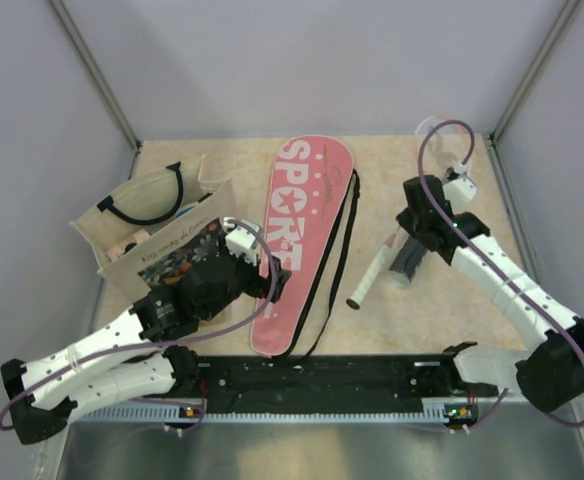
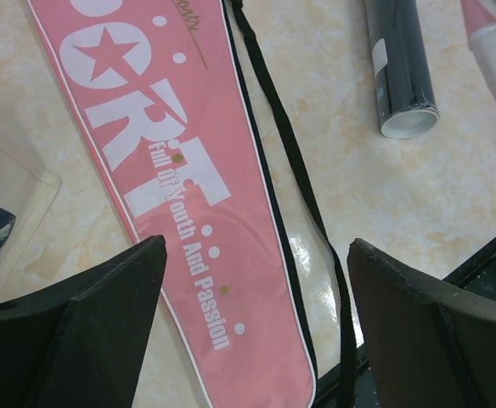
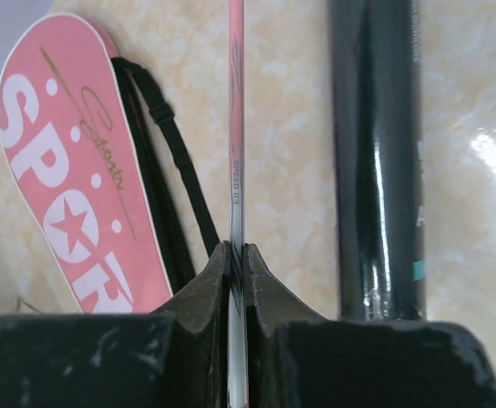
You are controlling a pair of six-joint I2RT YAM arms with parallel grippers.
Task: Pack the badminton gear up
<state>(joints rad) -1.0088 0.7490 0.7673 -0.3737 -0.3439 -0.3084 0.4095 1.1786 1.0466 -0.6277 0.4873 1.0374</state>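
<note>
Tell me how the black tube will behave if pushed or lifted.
The black tube lies on its side on the table, so a sideways push would probably roll it. Its glossy, reflective skin looks slippery to pinch. It seems rigid, likely lifting without sagging.

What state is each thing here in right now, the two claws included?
left gripper: open, holding nothing, above the narrow end of the pink cover.
right gripper: shut on the thin shaft of the racket.
racket: gripped by its shaft.
black tube: lying on its side beside the racket, not held.
pink cover: lying flat, printed side up.
strap: loose along the cover's edge.
tote bag: at the left, not held.
</note>
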